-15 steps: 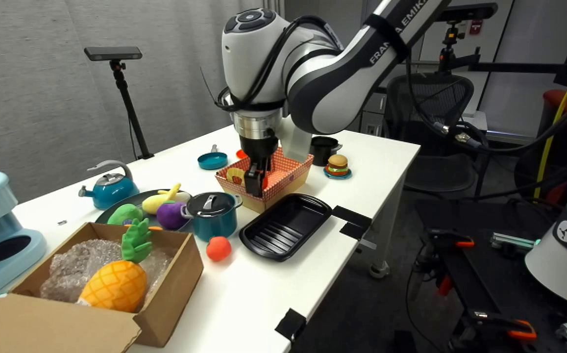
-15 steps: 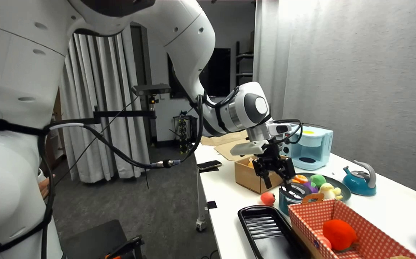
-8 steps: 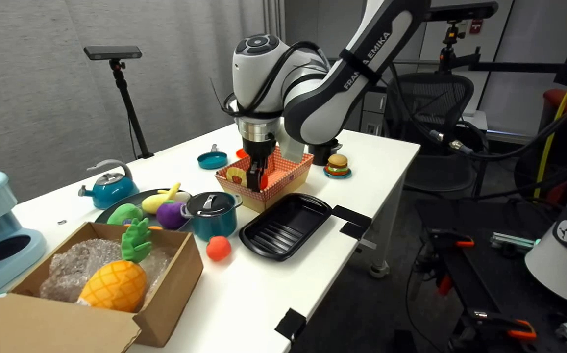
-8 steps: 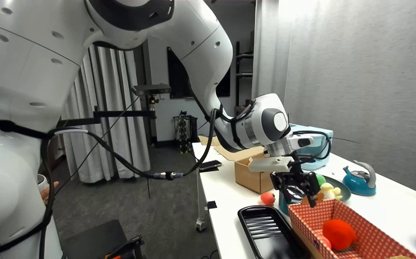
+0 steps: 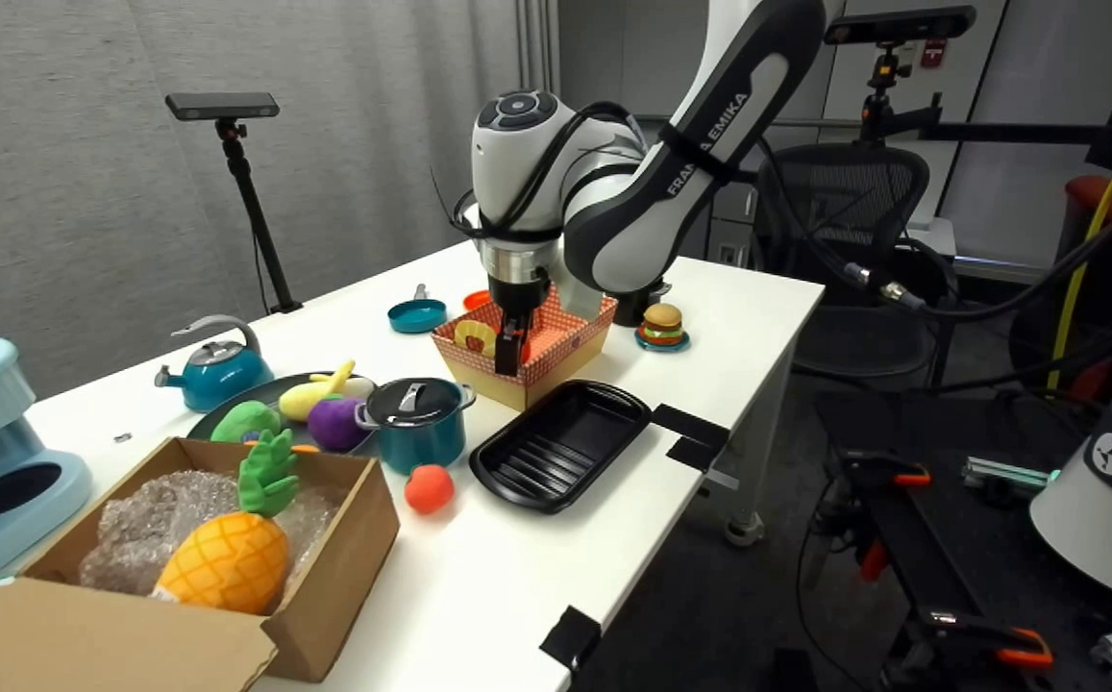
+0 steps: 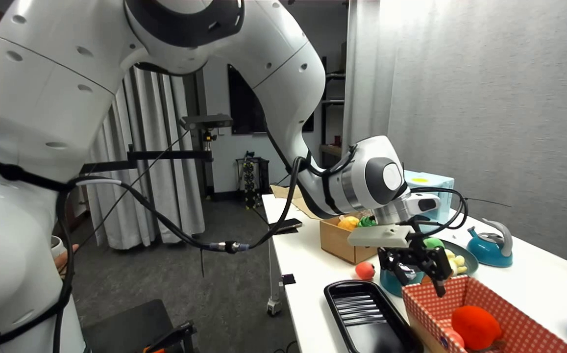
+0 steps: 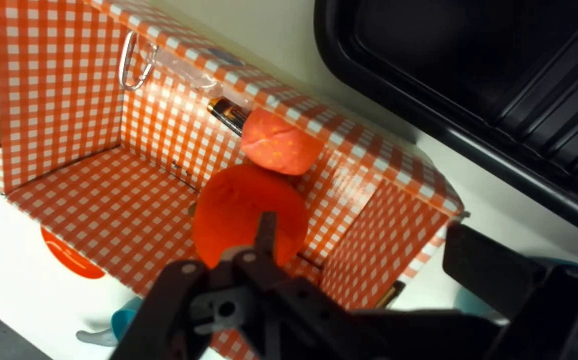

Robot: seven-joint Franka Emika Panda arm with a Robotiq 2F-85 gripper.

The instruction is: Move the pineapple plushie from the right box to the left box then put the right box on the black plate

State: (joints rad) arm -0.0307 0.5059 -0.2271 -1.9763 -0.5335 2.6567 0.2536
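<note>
The pineapple plushie (image 5: 224,562) lies in the left box (image 5: 349,553), on the crinkly plastic. In an exterior view the plushie (image 6: 348,223) shows above the box rim (image 6: 339,243). The right box (image 5: 570,367), red-and-white checked inside, holds a red round toy (image 7: 249,210) and a pink toy (image 7: 281,142). The black plate (image 6: 361,318) lies beside it and shows in the wrist view (image 7: 418,60). My gripper (image 7: 368,250) is open at the right box's end wall. One finger is inside over the red toy, the other outside near the corner. Whether a finger touches the wall is unclear.
A teal pot (image 5: 421,437) stands close to the right box's gripper end. A red toy (image 5: 429,488) lies before it. A dark round plate with soft toys, a kettle (image 5: 219,373) and a blue pan (image 5: 417,315) stand behind. A toy burger (image 5: 661,325) is beyond the box.
My gripper has come down from above the teal pot to the right box's end, one finger entering it. The right box has shifted slightly away from the pot.
</note>
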